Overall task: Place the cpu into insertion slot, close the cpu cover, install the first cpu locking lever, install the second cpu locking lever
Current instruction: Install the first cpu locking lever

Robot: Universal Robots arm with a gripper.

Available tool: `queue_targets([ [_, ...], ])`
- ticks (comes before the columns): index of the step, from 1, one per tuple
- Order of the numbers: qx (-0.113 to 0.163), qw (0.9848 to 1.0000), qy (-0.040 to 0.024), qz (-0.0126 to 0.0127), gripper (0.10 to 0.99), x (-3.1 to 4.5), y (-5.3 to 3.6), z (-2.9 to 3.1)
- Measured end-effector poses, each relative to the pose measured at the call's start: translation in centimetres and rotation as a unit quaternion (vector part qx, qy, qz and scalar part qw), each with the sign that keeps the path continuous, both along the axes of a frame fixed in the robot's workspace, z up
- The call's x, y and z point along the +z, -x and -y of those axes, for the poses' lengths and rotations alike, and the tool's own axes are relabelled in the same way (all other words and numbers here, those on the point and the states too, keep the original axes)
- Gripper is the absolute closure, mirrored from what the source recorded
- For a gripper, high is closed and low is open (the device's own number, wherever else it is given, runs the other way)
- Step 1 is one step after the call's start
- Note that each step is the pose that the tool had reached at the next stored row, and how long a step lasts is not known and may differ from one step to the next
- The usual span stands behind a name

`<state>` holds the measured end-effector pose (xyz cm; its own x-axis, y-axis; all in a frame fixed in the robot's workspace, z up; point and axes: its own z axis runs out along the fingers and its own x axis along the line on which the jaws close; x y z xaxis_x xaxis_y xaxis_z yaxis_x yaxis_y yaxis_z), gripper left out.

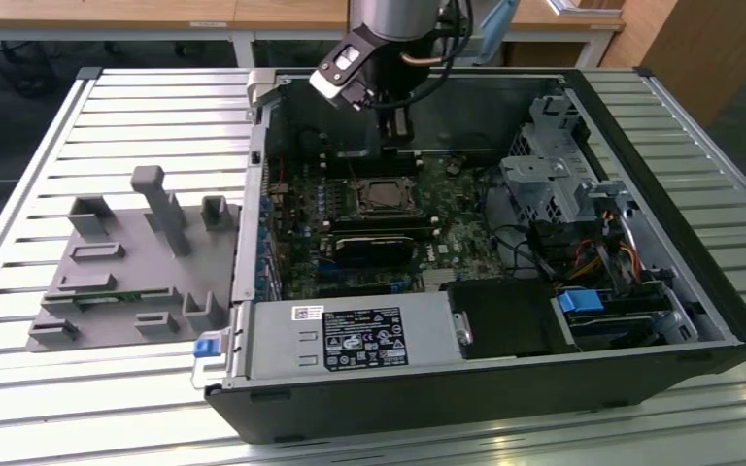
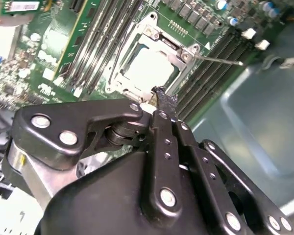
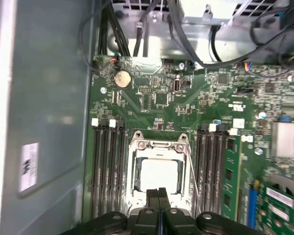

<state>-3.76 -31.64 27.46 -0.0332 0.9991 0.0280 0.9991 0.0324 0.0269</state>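
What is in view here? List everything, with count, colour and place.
Computer case: one, black, open, on the table.
Table: one, pale, slatted.
Holder: one, grey, on the table, at the exterior view's left of the case.
Circuit board: one, green, inside the case.
Socket: one, metal-rimmed, on the board.
Chip: one, silvery, in the socket.
Cover: one, shiny silver frame around the chip.
Levers: two, thin metal rods, one on each side of the socket.
Memory slots: several, black, on both sides of the socket.
Power supply: one, grey, in the case.
End effector: one, black, fingers together, at the socket's edge.
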Motion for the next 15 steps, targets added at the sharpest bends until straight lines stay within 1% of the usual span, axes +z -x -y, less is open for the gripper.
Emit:
queue_targets([
  [2, 0.000, 1.0000, 0.0000, 0.0000, 0.980, 0.79, 0.00, 0.00],
  [3, 0.000, 1.0000, 0.0000, 0.0000, 0.980, 0.94, 0.00, 0.00],
  [4, 0.002, 1.0000, -0.0001, 0.0001, 0.980, 0.93, 0.00, 0.00],
  [6, 0.019, 0.9998, -0.0001, 0.0001, 0.980, 0.93, 0.00, 0.00],
  [8, 0.038, 0.9993, 0.0000, 0.0000, 0.980, 0.94, 0.00, 0.00],
  [10, 0.056, 0.9985, -0.0001, 0.0001, 0.980, 0.93, 0.00, 0.00],
  [12, 0.074, 0.9973, -0.0001, 0.0000, 0.980, 0.92, 0.00, 0.00],
  [15, 0.101, 0.9949, 0.0000, 0.0000, 0.980, 0.91, 0.00, 0.00],
])
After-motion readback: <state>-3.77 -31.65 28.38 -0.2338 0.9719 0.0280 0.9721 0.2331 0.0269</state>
